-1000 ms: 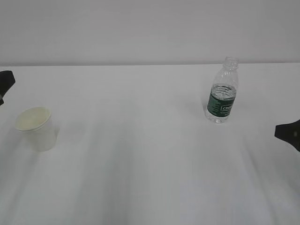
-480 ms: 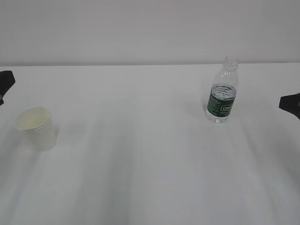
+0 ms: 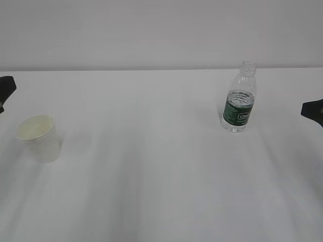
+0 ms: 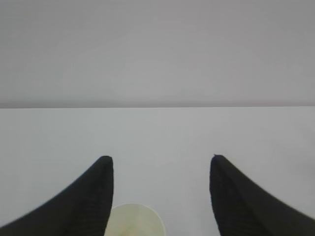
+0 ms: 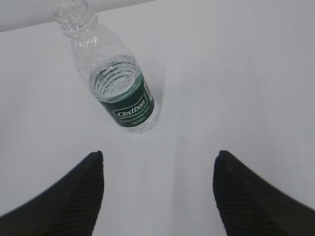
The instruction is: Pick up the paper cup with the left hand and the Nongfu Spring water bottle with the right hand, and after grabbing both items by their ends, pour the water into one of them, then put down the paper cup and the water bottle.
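Paper cup: small, white, tapered toward the base, rolled rim, cream inside. Stands upright on the white tabletop, far left in the exterior view. In the left wrist view only its rim and inside show, at the bottom edge, between the two black fingers but nearer the left one.

C'estbon water bottle: small, clear, ribbed plastic, no cap, dark green label with white lettering. Upright on the tabletop, right of centre, well apart from the cup. Water fills it partway, its surface just above the label.

Left tool: fingers spread wide, holding nothing; the arm shows only as a black tip at the left edge of the exterior view.

Right tool: fingers spread wide, empty; the bottle lies ahead of the gap, toward the left finger, not touched. A black tip shows at the right edge of the exterior view.
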